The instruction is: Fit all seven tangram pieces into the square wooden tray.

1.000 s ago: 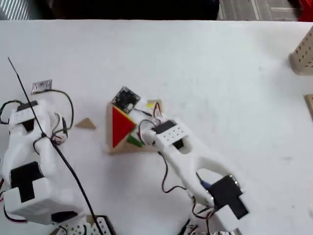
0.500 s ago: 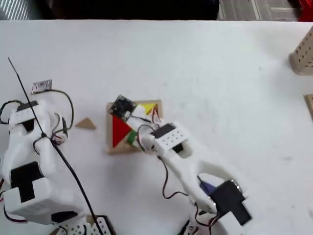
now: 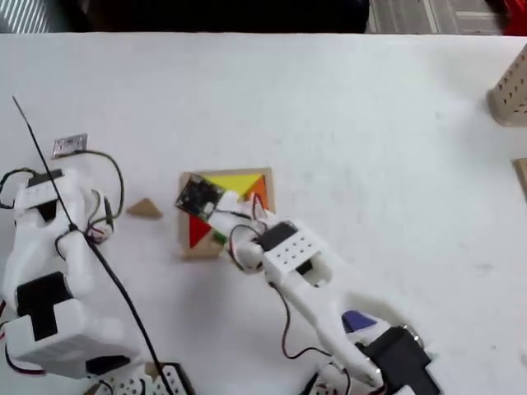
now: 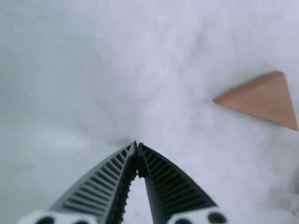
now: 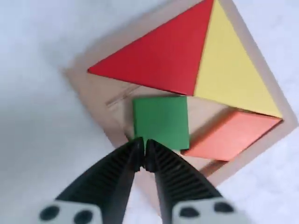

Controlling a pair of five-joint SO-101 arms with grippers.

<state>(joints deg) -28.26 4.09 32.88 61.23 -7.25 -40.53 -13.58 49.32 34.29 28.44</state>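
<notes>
The square wooden tray (image 3: 186, 248) lies mid-table, holding a red triangle (image 3: 196, 232), a yellow triangle (image 3: 235, 182), an orange piece (image 3: 259, 190) and a green square (image 3: 219, 237). The right arm's wrist (image 3: 288, 247) hangs over the tray's near side. In the right wrist view my right gripper (image 5: 143, 151) is shut, its tips at the edge of the green square (image 5: 161, 121), beside the red triangle (image 5: 159, 60), yellow triangle (image 5: 229, 70), orange piece (image 5: 231, 135) and tray rim (image 5: 88, 93). A tan triangle (image 3: 146, 209) lies left of the tray. My left gripper (image 4: 137, 147) is shut and empty, short of that tan triangle (image 4: 261, 100).
The left arm (image 3: 45, 247) sits folded at the table's left with a black cable (image 3: 82, 230) across it. The small silver board behind it is its wrist camera. A wooden pegboard block (image 3: 510, 90) stands at the far right edge.
The right arm has drawn back toward the table's near edge, uncovering the yellow and orange pieces in the tray. The left arm has not moved.
</notes>
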